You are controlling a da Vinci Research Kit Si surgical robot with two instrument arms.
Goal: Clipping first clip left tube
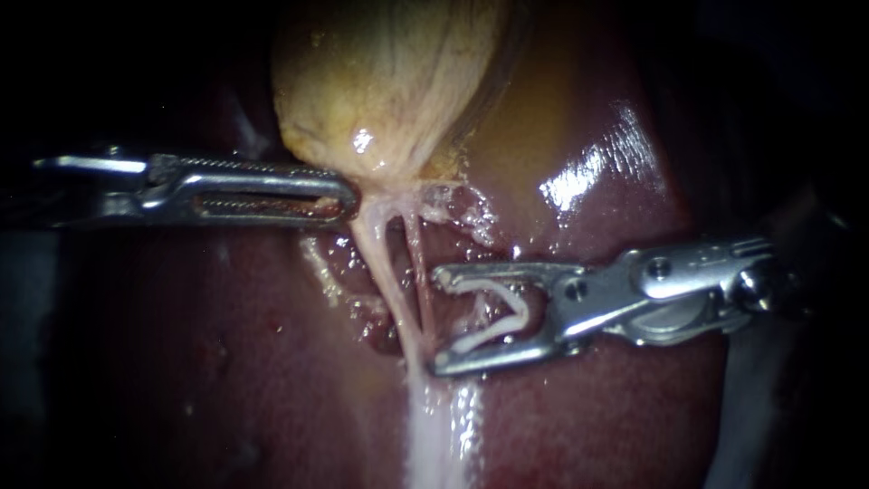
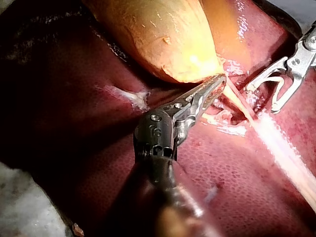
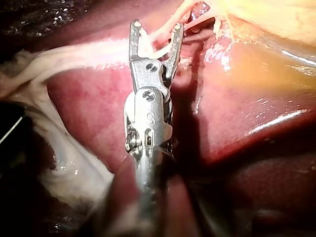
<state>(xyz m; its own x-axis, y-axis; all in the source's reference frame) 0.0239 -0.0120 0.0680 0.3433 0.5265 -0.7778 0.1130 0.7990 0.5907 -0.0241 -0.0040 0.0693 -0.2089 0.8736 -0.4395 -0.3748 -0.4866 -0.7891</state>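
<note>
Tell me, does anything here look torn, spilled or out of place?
Nothing stands out. The white clip sits squarely in the jaws of the right instrument, beside the tubes; the left instrument holds the gallbladder.

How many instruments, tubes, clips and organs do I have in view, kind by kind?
Instruments: 2, left instrument and right instrument
Tubes: 2, left tube and right tube
Clips: 1, the clip held in the right instrument's jaws
Organs: 2, gallbladder and liver
Total: 7
</note>
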